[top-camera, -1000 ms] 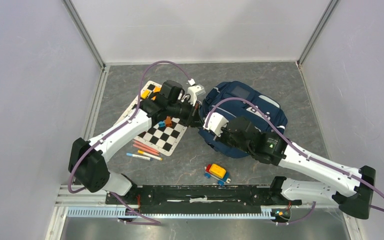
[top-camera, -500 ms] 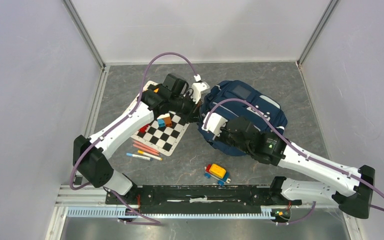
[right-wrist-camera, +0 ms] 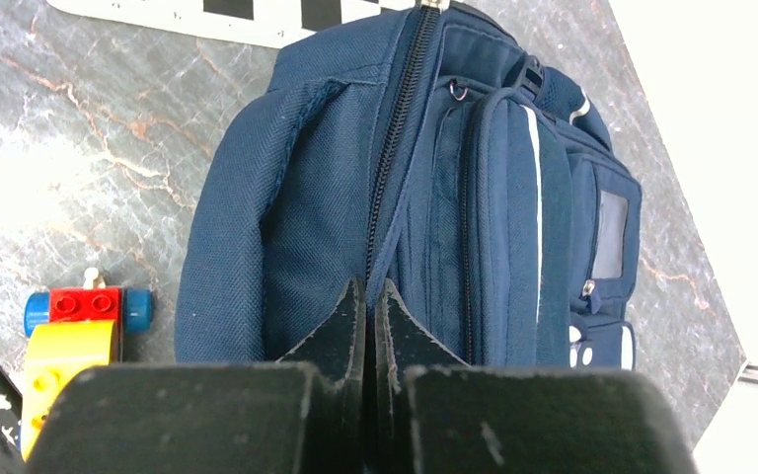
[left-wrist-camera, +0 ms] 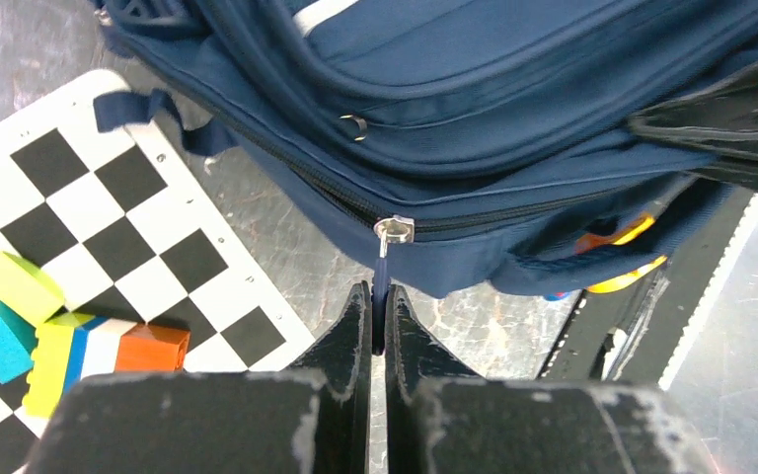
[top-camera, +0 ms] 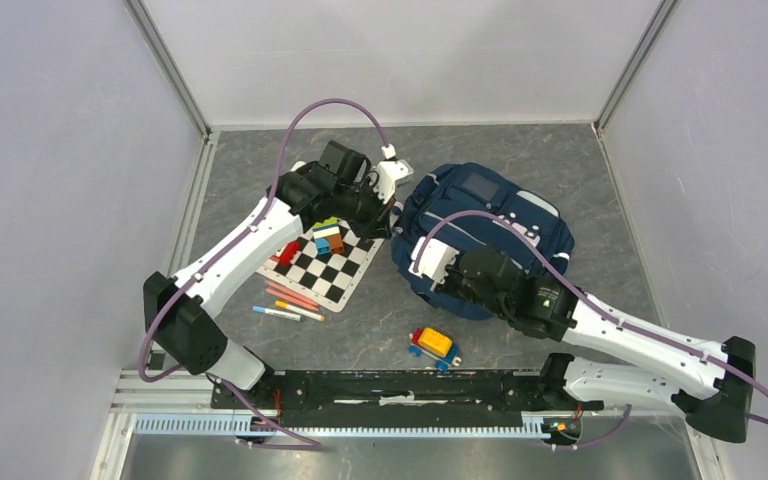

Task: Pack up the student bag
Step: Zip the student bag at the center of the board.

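The bag point(top-camera: 450, 190), of woven navy fabric with rounded, padded pockets, is laid on the grey marbled table point(top-camera: 570, 160), just right of a flat chequered board point(top-camera: 345, 270). The left gripper point(left-wrist-camera: 376, 296) is clamped on the thin dark zip pull point(left-wrist-camera: 383, 272), which is held straight below a small metal slider point(left-wrist-camera: 393, 229) on the bag's side. The right gripper point(right-wrist-camera: 367, 291) is pinched closed on the coarse fabric at the zip line of the bag's near end. Studded plastic blocks point(top-camera: 326, 238) are seen on the board, slim pens point(top-camera: 285, 303) beside it, and a blocky toy car point(top-camera: 434, 346) near the bag.
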Robot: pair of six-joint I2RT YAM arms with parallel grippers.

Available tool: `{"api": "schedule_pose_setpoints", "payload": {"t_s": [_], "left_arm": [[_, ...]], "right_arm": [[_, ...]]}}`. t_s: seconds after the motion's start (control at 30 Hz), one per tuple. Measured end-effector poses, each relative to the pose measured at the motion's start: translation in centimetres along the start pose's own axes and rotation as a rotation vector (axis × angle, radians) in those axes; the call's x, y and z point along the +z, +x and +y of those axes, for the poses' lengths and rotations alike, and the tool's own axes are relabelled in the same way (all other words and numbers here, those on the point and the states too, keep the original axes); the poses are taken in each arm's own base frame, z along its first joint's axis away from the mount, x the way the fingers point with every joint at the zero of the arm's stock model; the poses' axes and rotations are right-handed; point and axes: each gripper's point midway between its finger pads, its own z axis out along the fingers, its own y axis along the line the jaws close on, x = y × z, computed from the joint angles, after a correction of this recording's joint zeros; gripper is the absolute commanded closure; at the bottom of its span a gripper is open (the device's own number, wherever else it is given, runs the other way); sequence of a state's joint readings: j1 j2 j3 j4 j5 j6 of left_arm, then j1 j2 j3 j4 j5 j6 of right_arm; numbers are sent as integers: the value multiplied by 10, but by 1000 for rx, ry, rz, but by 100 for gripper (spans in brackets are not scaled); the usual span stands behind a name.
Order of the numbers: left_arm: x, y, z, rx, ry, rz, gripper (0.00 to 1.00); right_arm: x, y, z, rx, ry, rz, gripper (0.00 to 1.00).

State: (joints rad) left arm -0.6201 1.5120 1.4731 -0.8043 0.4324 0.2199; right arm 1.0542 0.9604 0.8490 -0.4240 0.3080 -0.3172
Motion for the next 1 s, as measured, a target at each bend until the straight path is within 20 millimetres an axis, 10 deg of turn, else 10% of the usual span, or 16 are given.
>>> {"api": "schedule_pose_setpoints", "payload": {"t_s": [0.4,0.7,1.0], "left_arm": [[60,43,57,-157,-176,89,98],[95,56,59,-307,-103,73,98],[106,55,35,-287,-31,72,98]], "right_arm": [[-16,26,14,14,-57,50,95],[-21,29,3,93,29,31,36],[11,-8,-14,269,167,-87,26]]}}
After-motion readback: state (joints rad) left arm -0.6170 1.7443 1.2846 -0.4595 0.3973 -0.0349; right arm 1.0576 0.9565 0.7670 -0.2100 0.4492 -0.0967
